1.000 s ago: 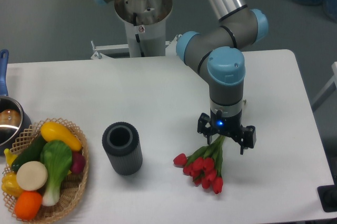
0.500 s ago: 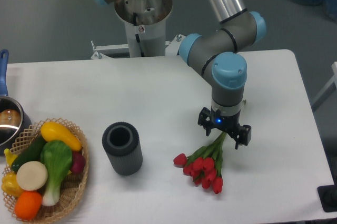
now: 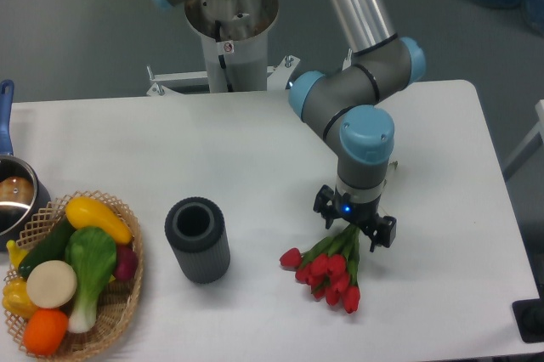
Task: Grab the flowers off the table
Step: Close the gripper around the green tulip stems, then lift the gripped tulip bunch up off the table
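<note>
in the fixed camera view the flowers lie flat on the table, near its front edge and right of the grey cylinder. their long axis runs from the red buds up and right to the stem ends. the gripper hangs directly over those stems with its fingers spread apart and holding nothing, one on each side, so a straight descent looks enough.
</note>
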{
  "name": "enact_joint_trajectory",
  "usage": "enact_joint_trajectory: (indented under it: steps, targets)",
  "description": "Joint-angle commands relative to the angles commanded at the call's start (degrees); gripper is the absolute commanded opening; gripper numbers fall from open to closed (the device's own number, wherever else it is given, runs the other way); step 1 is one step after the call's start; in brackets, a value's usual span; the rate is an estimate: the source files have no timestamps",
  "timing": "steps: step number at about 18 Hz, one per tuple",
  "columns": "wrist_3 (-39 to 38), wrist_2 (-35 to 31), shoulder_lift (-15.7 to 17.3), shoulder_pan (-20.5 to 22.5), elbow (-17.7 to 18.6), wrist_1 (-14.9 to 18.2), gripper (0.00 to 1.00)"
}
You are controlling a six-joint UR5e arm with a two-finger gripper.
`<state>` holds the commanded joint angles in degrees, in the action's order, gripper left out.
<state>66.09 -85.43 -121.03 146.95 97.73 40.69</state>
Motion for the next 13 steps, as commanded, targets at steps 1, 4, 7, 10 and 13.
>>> enact_joint_trajectory:
  steps: [1, 4, 7, 10, 13]
  targets:
    - [0.0, 0.0, -0.09, -0.09, -0.17, 0.0, 0.99]
    - [0.0, 0.09, 0.0, 0.0, -0.09, 0.0, 0.65]
    - [-0.17, 0.09, 0.26, 0.0, -0.09, 0.0, 0.39]
    - [-1.31, 0.09, 0.35, 0.0, -0.26, 0.0, 0.21]
    - [-1.41, 0.09, 0.53, 0.0, -0.35, 0.09, 0.2]
